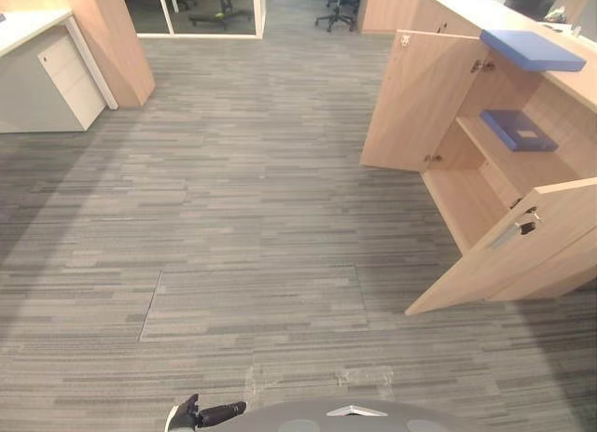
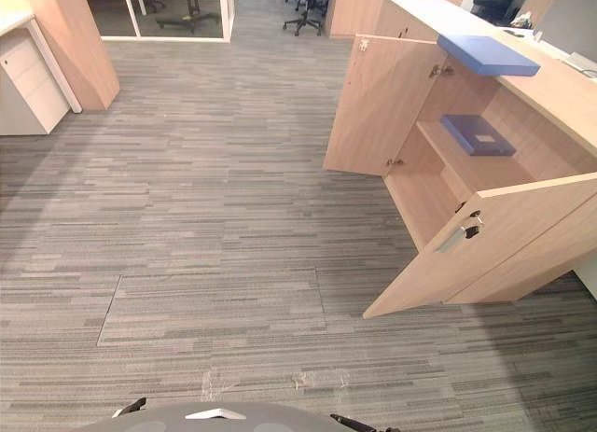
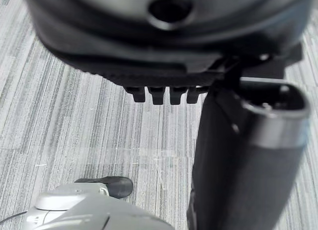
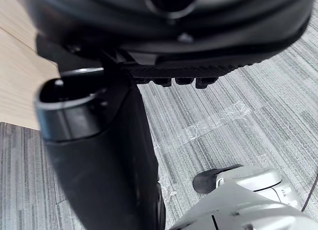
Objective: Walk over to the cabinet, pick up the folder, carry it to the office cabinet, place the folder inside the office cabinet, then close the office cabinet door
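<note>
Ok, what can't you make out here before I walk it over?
- Cabinet lower compartment, near part: hidden behind the near open door, both eye views.
- Cabinet's right end: cut off by the right edge.
- Label on the shelved blue folder: too small to read.
- Left hand: partly cut by the bottom edge, left eye view.

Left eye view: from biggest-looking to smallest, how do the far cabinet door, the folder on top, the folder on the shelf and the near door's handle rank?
far cabinet door
folder on top
folder on the shelf, slightly smaller
near door's handle
</note>
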### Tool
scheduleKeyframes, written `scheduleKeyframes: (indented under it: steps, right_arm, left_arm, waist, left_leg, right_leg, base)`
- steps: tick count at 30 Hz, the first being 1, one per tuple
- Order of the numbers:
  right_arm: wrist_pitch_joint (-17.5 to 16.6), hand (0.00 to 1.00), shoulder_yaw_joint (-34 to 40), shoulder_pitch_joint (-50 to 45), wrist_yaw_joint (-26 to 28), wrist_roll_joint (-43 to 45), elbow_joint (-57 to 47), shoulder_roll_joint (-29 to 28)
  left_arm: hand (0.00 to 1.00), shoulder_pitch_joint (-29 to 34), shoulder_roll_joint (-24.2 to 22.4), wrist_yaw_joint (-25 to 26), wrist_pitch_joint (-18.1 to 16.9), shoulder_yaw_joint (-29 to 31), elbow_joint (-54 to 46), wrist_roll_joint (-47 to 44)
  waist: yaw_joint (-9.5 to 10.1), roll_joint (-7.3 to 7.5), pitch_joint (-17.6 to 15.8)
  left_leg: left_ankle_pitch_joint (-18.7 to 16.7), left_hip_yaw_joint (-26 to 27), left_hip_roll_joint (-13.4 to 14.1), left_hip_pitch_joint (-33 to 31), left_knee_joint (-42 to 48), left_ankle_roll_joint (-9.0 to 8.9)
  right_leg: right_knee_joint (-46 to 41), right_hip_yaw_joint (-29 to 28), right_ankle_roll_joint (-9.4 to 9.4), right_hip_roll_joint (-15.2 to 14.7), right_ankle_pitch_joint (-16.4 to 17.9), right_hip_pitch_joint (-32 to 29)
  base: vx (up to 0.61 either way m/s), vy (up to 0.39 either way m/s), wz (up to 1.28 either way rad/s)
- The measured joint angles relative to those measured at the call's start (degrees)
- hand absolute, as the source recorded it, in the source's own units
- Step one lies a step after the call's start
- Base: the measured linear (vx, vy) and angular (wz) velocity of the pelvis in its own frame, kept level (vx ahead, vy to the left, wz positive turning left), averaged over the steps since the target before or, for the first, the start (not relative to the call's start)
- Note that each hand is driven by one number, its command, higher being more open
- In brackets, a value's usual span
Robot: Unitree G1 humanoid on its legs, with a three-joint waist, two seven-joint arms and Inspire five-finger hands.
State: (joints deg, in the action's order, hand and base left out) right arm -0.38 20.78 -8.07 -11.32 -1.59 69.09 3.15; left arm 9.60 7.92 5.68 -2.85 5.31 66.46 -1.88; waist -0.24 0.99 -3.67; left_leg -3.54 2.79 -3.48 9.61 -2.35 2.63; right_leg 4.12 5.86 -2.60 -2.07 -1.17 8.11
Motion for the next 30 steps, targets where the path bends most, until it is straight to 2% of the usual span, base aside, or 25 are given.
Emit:
scheduleKeyframes:
  steps: [5,15,30]
  right_arm:
    - [-0.01,1.0,0.01,0.42,-0.23,0.02,-0.01,-0.04]
    - [-0.02,1.0,-0.06,0.37,-0.37,0.02,-0.04,-0.08]
    - [-0.38,1.0,-0.12,0.37,-1.56,0.08,-0.08,-0.42]
  left_arm:
    - [1.0,-0.52,0.5,0.09,-0.85,-2.04,0.34,-0.59]
    - [1.0,-0.48,1.08,0.26,-0.97,-4.75,0.42,-2.41]
    - [1.0,0.99,1.22,1.93,-2.13,-4.97,-2.07,-1.76]
  waist:
    - [0.02,0.13,-1.13]
    - [0.04,0.41,-1.18]
    - [0.1,0.84,-1.3]
  left_leg:
    - [-0.12,0.08,0.03,0.92,-0.15,-0.19]
    - [0.64,0.47,0.03,1.38,-1.16,-0.11]
    - [1.02,-0.06,-0.02,1.82,-2.2,-0.02]
  right_leg:
    - [-0.03,0.21,-0.16,0.03,0.11,0.8]
    - [-0.12,0.22,-0.26,0.02,0.2,0.77]
    - [0.0,0.55,-0.25,0.04,0.21,0.84]
  base:
    - [-0.01,-0.004,0.0]
    - [-0.07,-0.033,-0.01]
    - [-0.03,-0.024,0.01]
